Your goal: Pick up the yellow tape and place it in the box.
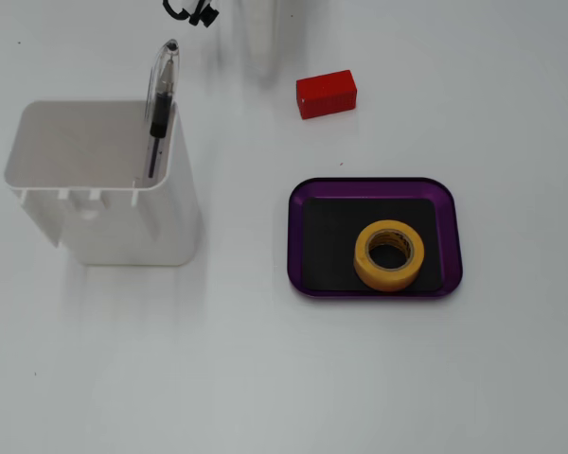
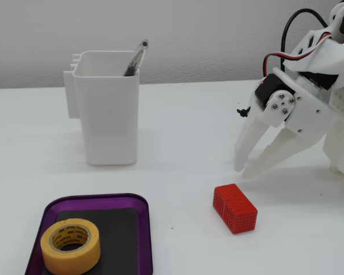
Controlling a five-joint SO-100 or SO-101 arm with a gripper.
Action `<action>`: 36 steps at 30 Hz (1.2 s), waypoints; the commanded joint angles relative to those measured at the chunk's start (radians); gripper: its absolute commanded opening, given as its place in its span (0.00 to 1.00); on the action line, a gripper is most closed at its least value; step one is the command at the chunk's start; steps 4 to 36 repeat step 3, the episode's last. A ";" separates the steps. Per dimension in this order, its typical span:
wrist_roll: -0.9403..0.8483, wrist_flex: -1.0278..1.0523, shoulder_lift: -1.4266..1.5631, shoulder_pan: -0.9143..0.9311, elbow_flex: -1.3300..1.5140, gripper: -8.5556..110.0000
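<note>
The yellow tape (image 1: 389, 254) lies flat inside the box (image 1: 373, 187), resting on the black inner surface toward its lower right corner in the top-down fixed view — a ring of matte yellow masking tape with a tan inner core (image 2: 70, 236). Small dark print runs around that core, too small to read. The box is a shallow rectangular tray with rounded corners and a glossy, metallic purple rim (image 2: 92, 200); its floor is a flat, dull black panel.

On the smooth white worktop (image 1: 265, 378) stands a tall white plastic container (image 2: 107, 109), square-walled with rounded edges and small ribs along one side. A pen (image 2: 135, 59) with a clear barrel and black grip leans out of it. A red block (image 2: 234, 208) sits apart from the box — rectangular, its faces covered with a fine grid texture.

The gripper (image 2: 246, 171), in white printed plastic with visible screws and red and black wires behind it, hangs tip-down just above the worktop near the red block in the side-on fixed view. Its jaws are closed and hold nothing.
</note>
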 commanded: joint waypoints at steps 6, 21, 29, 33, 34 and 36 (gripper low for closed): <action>0.002 0.002 0.049 -0.002 0.003 0.07; 0.002 0.002 0.049 -0.002 0.003 0.07; 0.002 0.002 0.049 -0.002 0.003 0.07; 0.002 0.002 0.049 -0.002 0.003 0.07; 0.002 0.002 0.049 -0.002 0.003 0.07; 0.002 0.002 0.049 -0.002 0.003 0.07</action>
